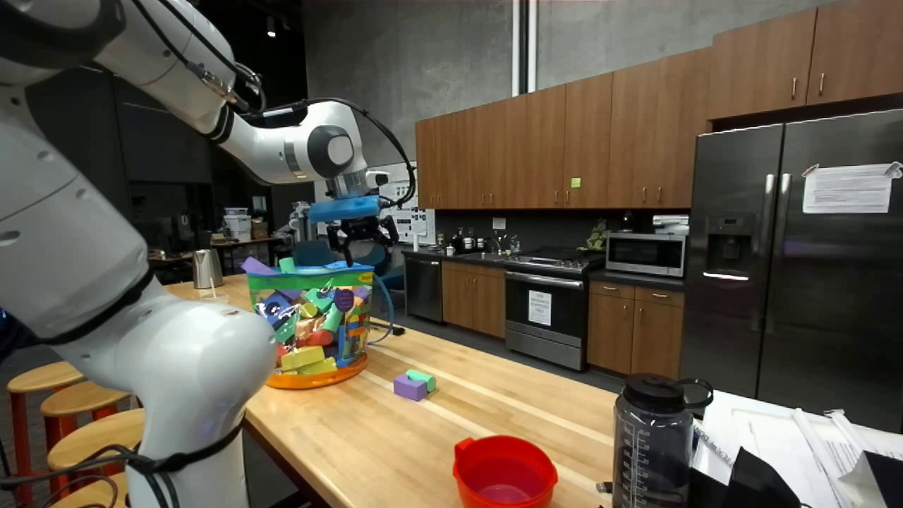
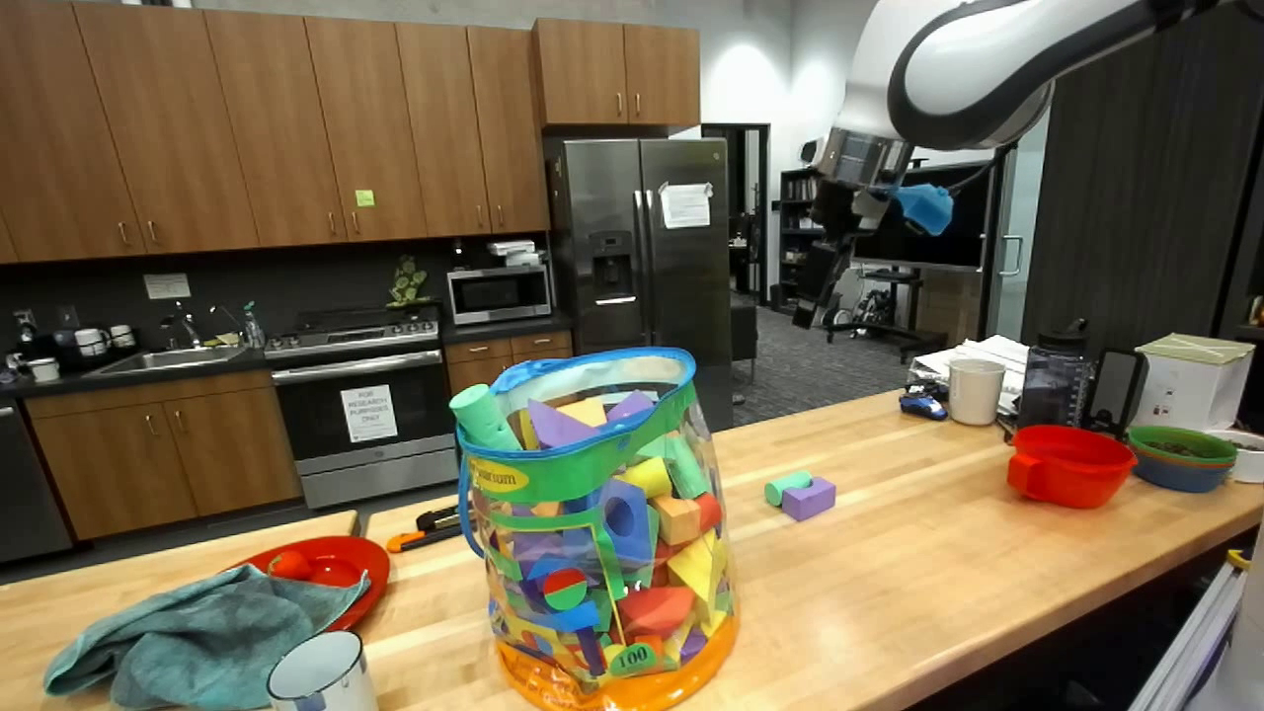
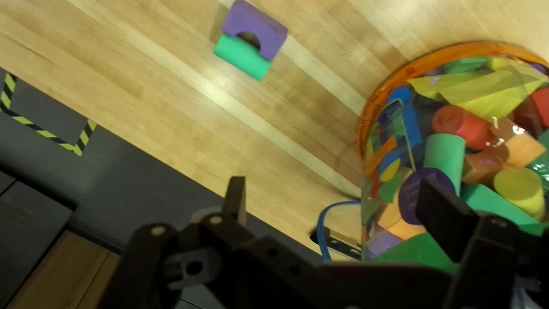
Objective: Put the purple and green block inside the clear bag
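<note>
Closest to the wrist camera, the gripper (image 3: 332,191) is seen with its two black fingers (image 3: 234,197) spread wide apart. Well away from the fingertips and lower down, on the wooden table (image 3: 150,107), the purple block (image 3: 259,23) and the green block (image 3: 242,56) are found together, the round green one laid against the notched side of the purple one. In the wrist view the pair is shown toward the top edge, past the tip of one finger, while the other finger is seen across the clear bag (image 3: 411,69). That bag is stood upright on the table and packed with coloured blocks (image 2: 676,518), its blue-edged mouth open. In both exterior views the pair is placed outside the bag, between it and a red bowl (image 1: 504,469), and the gripper is held in the air, higher than the pair and apart from it. Whether the fingertips are over the bag's mouth or behind it cannot be told.
</note>
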